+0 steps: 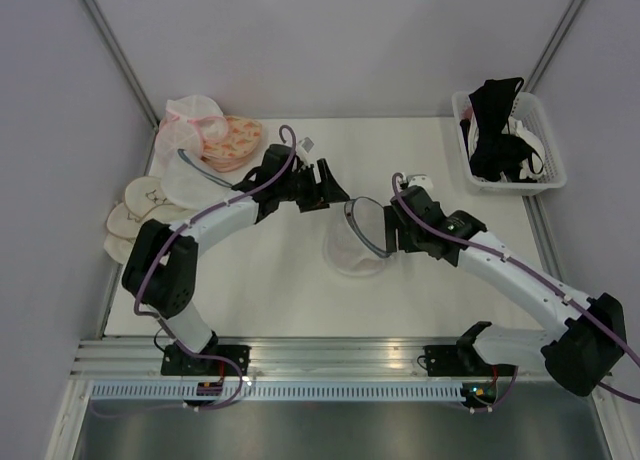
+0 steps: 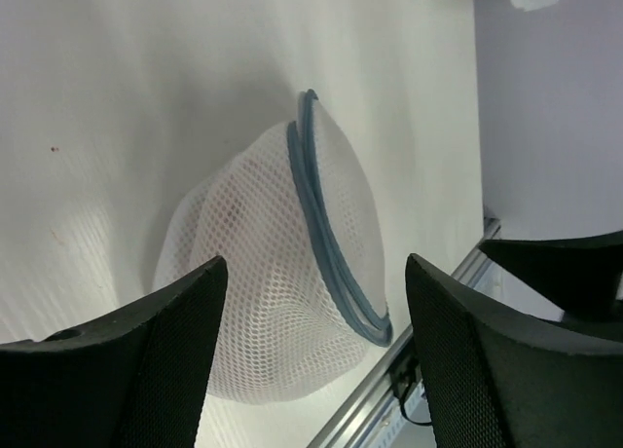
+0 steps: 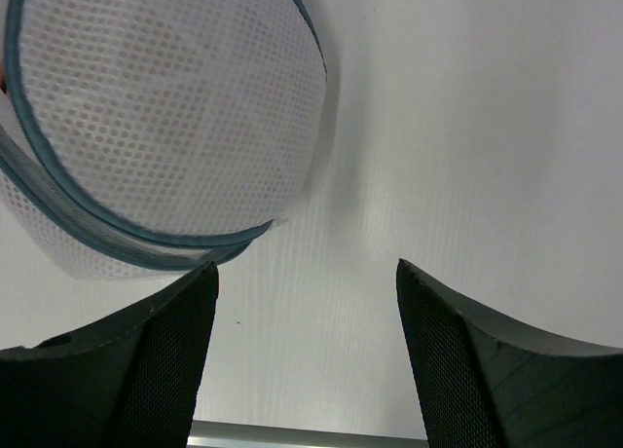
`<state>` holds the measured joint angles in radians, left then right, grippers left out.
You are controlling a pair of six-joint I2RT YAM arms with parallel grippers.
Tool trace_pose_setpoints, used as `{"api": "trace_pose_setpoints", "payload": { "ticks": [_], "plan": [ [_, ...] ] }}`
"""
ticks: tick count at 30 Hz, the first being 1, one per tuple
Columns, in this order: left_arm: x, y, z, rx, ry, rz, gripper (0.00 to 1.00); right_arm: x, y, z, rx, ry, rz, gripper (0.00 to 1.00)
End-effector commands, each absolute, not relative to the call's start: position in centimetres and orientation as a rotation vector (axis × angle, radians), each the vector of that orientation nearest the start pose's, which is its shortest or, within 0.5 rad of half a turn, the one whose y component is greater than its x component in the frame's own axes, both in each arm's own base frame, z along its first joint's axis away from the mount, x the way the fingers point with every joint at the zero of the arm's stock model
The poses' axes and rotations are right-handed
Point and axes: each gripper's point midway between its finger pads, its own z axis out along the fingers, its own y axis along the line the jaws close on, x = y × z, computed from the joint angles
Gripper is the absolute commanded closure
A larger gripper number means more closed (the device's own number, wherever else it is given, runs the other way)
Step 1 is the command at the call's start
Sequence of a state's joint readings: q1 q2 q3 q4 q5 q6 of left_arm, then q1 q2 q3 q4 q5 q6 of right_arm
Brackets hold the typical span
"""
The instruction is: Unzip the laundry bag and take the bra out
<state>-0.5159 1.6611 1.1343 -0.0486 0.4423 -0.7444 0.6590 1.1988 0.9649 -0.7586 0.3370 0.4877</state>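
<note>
The laundry bag (image 1: 355, 245), a white mesh dome with a grey-blue zipper rim (image 2: 331, 243), lies on the white table between both arms. My left gripper (image 1: 333, 194) hovers just beyond its far-left side, open, and the bag (image 2: 277, 282) shows between its fingers, untouched. My right gripper (image 1: 393, 232) sits at the bag's right edge, open, with only bare table between its fingers (image 3: 165, 360). In the right wrist view the bag (image 3: 165, 117) is up and to the left of them. A faint pink tint shows through the mesh; the bra itself is hidden.
A white basket (image 1: 545, 145) with black bras stands at the back right. At the back left lie a pink mesh pouch (image 1: 192, 120), an orange patterned bra (image 1: 238, 140), cream padded cups (image 1: 135, 215) and another white mesh piece (image 1: 185, 180). A metal rail (image 1: 330, 355) edges the table's near side.
</note>
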Motion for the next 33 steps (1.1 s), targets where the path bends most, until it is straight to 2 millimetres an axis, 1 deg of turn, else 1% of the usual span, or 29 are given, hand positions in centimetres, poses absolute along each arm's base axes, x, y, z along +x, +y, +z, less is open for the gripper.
{"api": "trace_pose_setpoints", "payload": {
  "ticks": [1,2,3,4,5,7,8,10,11,13,14,16,17,20,21,22,25,26,27,28,30,31,33],
  "plan": [
    [36.0,-31.4,14.8,0.128,2.335,-1.053,0.24,26.2,15.1,15.2,-0.099,2.441,0.066,0.21],
    [35.7,-31.2,14.1,0.13,2.373,-1.011,0.25,26.8,15.6,15.8,-0.096,2.42,0.084,0.21],
    [36.0,-30.8,13.4,0.133,2.384,-0.957,0.28,27.1,15.8,16.1,-0.09,2.41,0.093,0.21],
    [35.9,-30.6,12.9,0.132,2.4,-0.935,0.29,27.5,16.1,16.0,-0.097,2.408,0.095,0.21],
    [35.6,-30.3,11.9,0.127,2.428,-0.91,0.33,28.1,16.7,16.6,-0.096,2.387,0.117,0.21],
    [35.1,-30.1,11.2,0.127,2.447,-0.905,0.4,28.8,17.3,16.4,-0.101,2.388,0.124,0.21],
    [34.7,-29.8,10.7,0.124,2.461,-0.901,0.48,29.3,18.1,16.9,-0.111,2.373,0.16,0.21],
    [34.5,-29.7,10.5,0.118,2.463,-0.903,0.58,30.0,19.3,16.7,-0.126,2.379,0.191,0.22],
    [34.0,-29.6,10.3,0.119,2.468,-0.913,0.66,30.3,20.3,16.8,-0.149,2.376,0.237,0.22],
    [33.8,-29.6,10.5,0.111,2.456,-0.929,0.74,31.2,21.4,16.3,-0.162,2.392,0.255,0.22],
    [33.6,-29.5,10.4,0.107,2.458,-0.934,0.83,31.4,22.0,16.1,-0.179,2.395,0.271,0.22],
    [33.4,-29.8,11.4,0.107,2.426,-0.973,0.92,31.8,23.5,15.7,-0.212,2.418,0.328,0.23],
    [33.1,-29.8,11.3,0.106,2.427,-0.987,0.98,32.0,24.0,15.7,-0.223,2.413,0.346,0.23],
    [32.7,-29.9,12.0,0.097,2.399,-1.028,0.98,32.4,25.2,15.9,-0.257,2.411,0.378,0.23],
    [32.5,-30.1,12.2,0.088,2.395,-1.055,0.98,32.5,25.4,15.2,-0.278,2.428,0.363,0.23],
    [32.3,-30.2,12.4,0.09,2.379,-1.077,0.98,32.4,25.7,15.3,-0.3,2.437,0.364,0.23],
    [31.8,-30.5,12.6,0.078,2.384,-1.119,0.98,32.0,26.7,15.1,-0.395,2.441,0.345,0.23],
    [32.1,-30.8,13.0,0.087,2.357,-1.138,0.98,31.2,27.2,14.9,-0.442,2.449,0.335,0.23],
    [32.1,-30.8,13.1,0.083,2.355,-1.143,0.98,31.0,27.4,14.6,-0.466,2.458,0.32,0.23],
    [32.2,-31.0,13.1,0.083,2.355,-1.15,0.98,30.9,27.3,14.8,-0.491,2.454,0.299,0.23],
    [32.1,-31.2,13.1,0.085,2.357,-1.17,0.98,30.2,27.7,14.2,-0.538,2.462,0.282,0.23],
    [32.1,-31.2,13.2,0.086,2.356,-1.175,0.98,29.9,27.4,13.8,-0.559,2.478,0.252,0.23],
    [32.0,-31.3,13.2,0.088,2.354,-1.179,0.98,30.3,26.3,13.1,-0.544,2.487,0.132,0.23]
  ]
}}
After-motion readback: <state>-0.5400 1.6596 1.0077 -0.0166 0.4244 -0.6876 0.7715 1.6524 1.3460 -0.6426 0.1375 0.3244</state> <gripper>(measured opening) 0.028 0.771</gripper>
